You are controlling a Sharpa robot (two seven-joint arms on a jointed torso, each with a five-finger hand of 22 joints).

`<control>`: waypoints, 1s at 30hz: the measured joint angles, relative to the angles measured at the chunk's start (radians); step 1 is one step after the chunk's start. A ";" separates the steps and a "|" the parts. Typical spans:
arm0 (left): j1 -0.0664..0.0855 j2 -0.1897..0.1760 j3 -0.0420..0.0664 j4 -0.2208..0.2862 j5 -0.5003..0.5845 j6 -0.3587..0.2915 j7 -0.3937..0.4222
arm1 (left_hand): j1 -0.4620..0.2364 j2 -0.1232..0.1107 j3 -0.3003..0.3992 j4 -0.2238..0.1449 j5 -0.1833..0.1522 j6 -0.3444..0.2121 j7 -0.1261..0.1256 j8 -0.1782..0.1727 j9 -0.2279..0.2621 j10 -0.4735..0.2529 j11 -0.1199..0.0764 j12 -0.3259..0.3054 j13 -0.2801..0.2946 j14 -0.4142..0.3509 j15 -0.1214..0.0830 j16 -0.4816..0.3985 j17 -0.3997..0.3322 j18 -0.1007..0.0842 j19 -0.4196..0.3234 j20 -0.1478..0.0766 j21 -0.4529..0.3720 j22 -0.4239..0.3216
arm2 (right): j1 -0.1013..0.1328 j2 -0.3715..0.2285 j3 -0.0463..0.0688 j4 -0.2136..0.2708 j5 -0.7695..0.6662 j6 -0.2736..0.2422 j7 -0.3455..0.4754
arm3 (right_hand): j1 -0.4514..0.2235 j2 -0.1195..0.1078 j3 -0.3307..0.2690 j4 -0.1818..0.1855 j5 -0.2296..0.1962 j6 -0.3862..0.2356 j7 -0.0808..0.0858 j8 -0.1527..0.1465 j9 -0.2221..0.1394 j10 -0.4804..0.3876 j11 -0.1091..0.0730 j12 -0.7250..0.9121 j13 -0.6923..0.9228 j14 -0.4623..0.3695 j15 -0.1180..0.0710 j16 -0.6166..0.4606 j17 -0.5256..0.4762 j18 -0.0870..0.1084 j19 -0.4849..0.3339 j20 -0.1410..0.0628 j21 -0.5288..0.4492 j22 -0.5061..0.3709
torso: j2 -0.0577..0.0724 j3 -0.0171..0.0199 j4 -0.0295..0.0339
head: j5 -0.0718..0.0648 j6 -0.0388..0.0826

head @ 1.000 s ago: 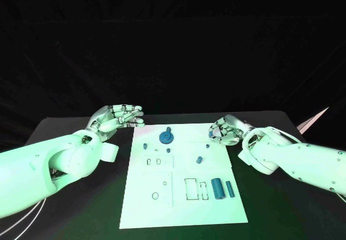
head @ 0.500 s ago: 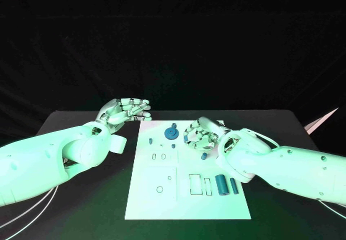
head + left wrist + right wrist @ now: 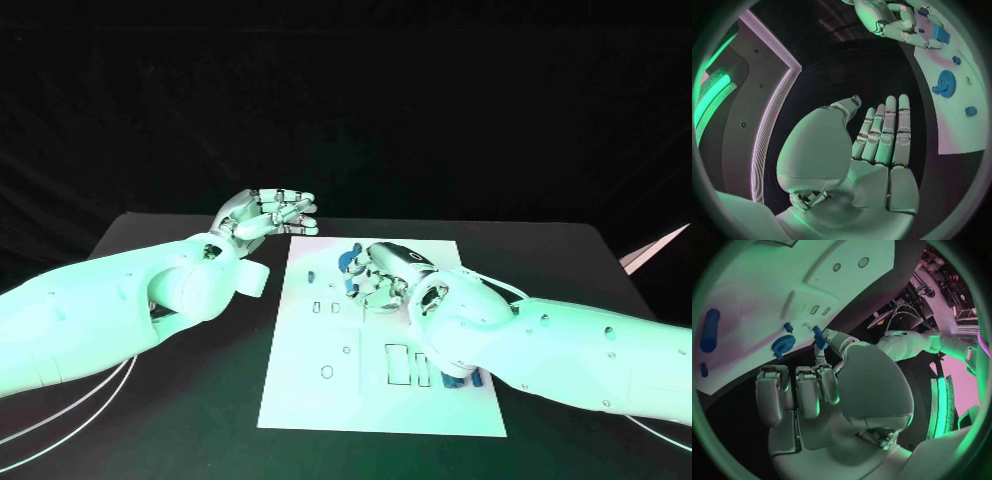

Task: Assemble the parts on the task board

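White task board [image 3: 378, 405] carries the right hand [image 3: 387, 280] near its round blue gear [image 3: 349, 261], thumb and finger pinching a small blue peg [image 3: 819, 337]. Seating the peg appears next, requiring alignment over a socket. Left hand [image 3: 268, 214] hovers beside the board, fingers together, empty.

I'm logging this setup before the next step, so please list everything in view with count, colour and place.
White rectangular task board: one, white, middle of the black table.
Black table: one, black, under the board.
Blue gear-shaped part: one, blue, on the board's far end.
Small blue peg part: one, blue, pinched at the right hand's fingertips above the board.
Long blue cylinder parts: two, blue, lying near the board's near end.
Left hand: one, silver, holding nothing, beside the board's far left corner.
Right hand: one, silver, over the board.
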 measured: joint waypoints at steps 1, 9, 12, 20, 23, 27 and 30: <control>0.000 0.001 0.000 0.000 0.000 0.000 0.000 | 0.000 0.000 0.000 0.000 0.000 0.000 0.000 0.000 0.000 0.000 0.000 0.000 0.000 0.000 0.000 0.000 0.000 0.000 0.000 0.000 0.000 0.000 | -0.004 0.008 -0.001 -0.006 -0.006 0.001 -0.003 | 0.000 0.000 0.000 0.000 0.000 0.000 0.000 0.000 0.000 0.000 0.000 0.000 0.000 0.000 0.000 0.000 0.000 0.000 0.000 0.000 0.000 0.000 | 0.000 -0.0005 -0.0001 | 0.001 0.000; 0.000 0.006 0.000 -0.002 -0.001 0.001 0.000 | 0.000 0.000 0.000 0.000 0.000 0.000 0.000 0.000 0.000 0.000 0.000 0.000 0.000 0.000 0.000 0.000 0.000 0.000 0.000 0.000 0.000 0.000 | -0.043 0.049 -0.007 -0.039 -0.028 0.005 -0.015 | 0.000 0.000 0.000 0.000 0.000 0.000 0.000 0.000 0.000 0.000 0.000 0.000 0.000 0.000 0.000 0.000 0.000 0.000 0.000 0.000 0.000 0.000 | 0.000 -0.0012 0.0018 | 0.007 -0.005; 0.000 0.007 0.000 -0.002 -0.001 0.001 0.000 | 0.000 0.000 0.000 0.000 0.000 0.000 0.000 0.000 0.000 0.000 0.000 0.000 0.000 0.000 0.000 0.000 0.000 0.000 0.000 0.000 0.000 0.000 | -0.052 0.056 -0.008 -0.048 -0.033 0.006 -0.018 | 0.000 0.000 0.000 0.000 0.000 0.000 0.000 0.000 0.000 0.000 0.000 0.000 0.000 0.000 0.000 0.000 0.000 0.000 0.000 0.000 0.000 0.000 | 0.000 -0.0012 0.0019 | 0.011 -0.006; 0.000 0.007 0.000 -0.002 -0.001 0.001 -0.001 | 0.000 0.000 0.000 0.000 0.000 0.000 0.000 0.000 0.000 0.000 0.000 0.000 0.000 0.000 0.000 0.000 0.000 0.000 0.000 0.000 0.000 0.000 | -0.067 0.067 -0.009 -0.066 -0.038 0.008 -0.021 | 0.000 0.000 0.000 0.000 0.000 0.000 0.000 0.000 0.000 0.000 0.000 0.000 0.000 0.000 0.000 0.000 0.000 0.000 0.000 0.000 0.000 0.000 | 0.001 0.0004 0.0000 | 0.015 -0.010; 0.000 0.007 0.000 -0.002 -0.001 0.002 -0.001 | 0.000 0.000 0.000 0.000 0.000 0.000 0.000 0.000 0.000 0.000 0.000 0.000 0.000 0.000 0.000 0.000 0.000 0.000 0.000 0.000 0.000 0.000 | -0.070 0.070 -0.009 -0.069 -0.038 0.010 -0.021 | 0.000 0.000 0.000 0.000 0.000 0.000 0.000 0.000 0.000 0.000 0.000 0.000 0.000 0.000 0.000 0.000 0.000 0.000 0.000 0.000 0.000 0.000 | 0.001 0.0007 0.0000 | 0.015 -0.011; 0.000 0.006 0.000 -0.002 -0.001 0.002 -0.002 | 0.000 0.000 0.000 0.000 0.000 0.000 0.000 0.000 0.000 0.000 0.000 0.000 0.000 0.000 0.000 0.000 0.000 0.000 0.000 0.000 0.000 0.000 | -0.074 0.073 -0.009 -0.075 -0.038 0.014 -0.021 | 0.000 0.000 0.000 0.000 0.000 0.000 0.000 0.000 0.000 0.000 0.000 0.000 0.000 0.000 0.000 0.000 0.000 0.000 0.000 0.000 0.000 0.000 | 0.001 0.0008 0.0006 | 0.014 -0.011; 0.000 0.006 0.000 -0.002 -0.001 0.002 -0.002 | 0.000 0.000 0.000 0.000 0.000 0.000 0.000 0.000 0.000 0.000 0.000 0.000 0.000 0.000 0.000 0.000 0.000 0.000 0.000 0.000 0.000 0.000 | -0.075 0.075 -0.009 -0.080 -0.039 0.015 -0.021 | 0.000 0.000 0.000 0.000 0.000 0.000 0.000 0.000 0.000 0.000 0.000 0.000 0.000 0.000 0.000 0.000 0.000 0.000 0.000 0.000 0.000 0.000 | 0.001 0.0008 0.0006 | 0.013 -0.012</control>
